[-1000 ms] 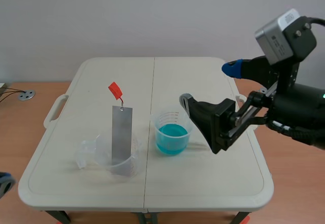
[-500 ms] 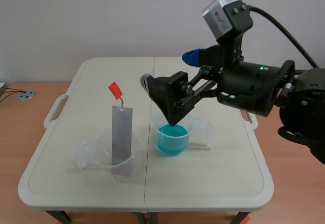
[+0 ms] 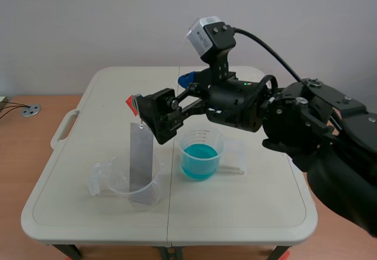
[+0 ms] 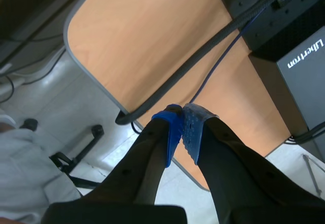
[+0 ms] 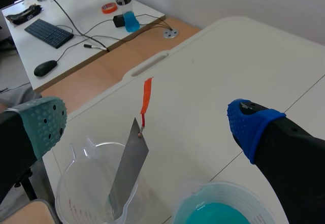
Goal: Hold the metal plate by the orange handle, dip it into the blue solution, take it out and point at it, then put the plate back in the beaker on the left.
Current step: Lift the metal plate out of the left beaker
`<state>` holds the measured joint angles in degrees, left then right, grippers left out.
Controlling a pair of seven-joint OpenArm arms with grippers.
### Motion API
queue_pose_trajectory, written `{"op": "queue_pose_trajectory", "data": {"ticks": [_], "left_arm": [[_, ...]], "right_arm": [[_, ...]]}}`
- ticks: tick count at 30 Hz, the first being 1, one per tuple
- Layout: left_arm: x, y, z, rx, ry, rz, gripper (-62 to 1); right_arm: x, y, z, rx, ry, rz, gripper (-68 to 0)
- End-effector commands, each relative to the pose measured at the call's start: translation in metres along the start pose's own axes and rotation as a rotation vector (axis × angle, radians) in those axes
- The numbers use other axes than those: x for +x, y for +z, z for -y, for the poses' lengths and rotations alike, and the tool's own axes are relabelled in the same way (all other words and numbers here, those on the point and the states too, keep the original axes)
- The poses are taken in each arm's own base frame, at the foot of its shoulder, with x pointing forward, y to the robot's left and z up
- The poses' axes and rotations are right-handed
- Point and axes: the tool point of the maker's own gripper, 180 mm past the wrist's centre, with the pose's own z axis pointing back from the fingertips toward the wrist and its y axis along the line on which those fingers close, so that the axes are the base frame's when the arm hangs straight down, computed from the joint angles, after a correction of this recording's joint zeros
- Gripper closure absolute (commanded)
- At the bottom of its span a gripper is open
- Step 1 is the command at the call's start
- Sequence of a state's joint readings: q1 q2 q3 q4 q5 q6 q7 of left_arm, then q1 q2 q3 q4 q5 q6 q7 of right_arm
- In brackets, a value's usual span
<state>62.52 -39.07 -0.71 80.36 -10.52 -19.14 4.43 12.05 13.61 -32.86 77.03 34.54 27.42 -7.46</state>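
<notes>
The big white folding table (image 3: pixel 247 213) lies under the right arm's black gripper (image 3: pixel 165 92). This gripper is wide open, with its two fingers far apart and nothing held.

A clear plastic beaker (image 5: pixel 81 183) sits just below the gripper, on the side of the finger with the grey-green pad. A second clear plastic beaker with blue water in it (image 3: pixel 200 154) sits below the finger with the blue pad.

The long flat grey metal plate (image 5: pixel 129 168) stands tilted in the first beaker. Its top end pokes up toward the gap between the fingers.

The small orange handle (image 5: pixel 147 94) on top of the plate is still ahead of the two pads, and neither pad touches it.

The left arm's gripper (image 4: pixel 183 132) is closed tight, pad against pad, with nothing inside.
</notes>
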Motion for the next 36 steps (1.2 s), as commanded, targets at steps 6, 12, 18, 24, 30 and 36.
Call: {"op": "queue_pose_trajectory", "data": {"ticks": [6,12,18,24,30,36], "left_arm": [[0.003,-0.001,0.007,-0.017,0.008,0.013,-1.6],[0.003,-0.001,0.007,-0.017,0.009,0.014,-1.6],[0.004,-0.001,0.007,-0.017,0.008,0.014,-1.6],[0.004,-0.001,0.007,-0.017,0.008,0.015,-1.6],[0.004,-0.001,0.007,-0.017,0.008,0.015,-1.6],[0.004,-0.001,0.007,-0.017,0.008,0.015,-1.6]], "right_arm": [[0.010,-0.027,-0.002,0.037,-0.036,0.029,-66.3],[0.006,-0.045,-0.010,0.072,-0.062,0.004,-66.3],[-0.005,-0.059,-0.015,0.083,-0.099,-0.041,-66.3],[-0.011,-0.065,-0.021,0.093,-0.128,-0.051,-66.3],[-0.011,-0.066,-0.022,0.094,-0.130,-0.050,-64.6],[-0.011,-0.066,-0.022,0.094,-0.130,-0.051,-52.5]]}}
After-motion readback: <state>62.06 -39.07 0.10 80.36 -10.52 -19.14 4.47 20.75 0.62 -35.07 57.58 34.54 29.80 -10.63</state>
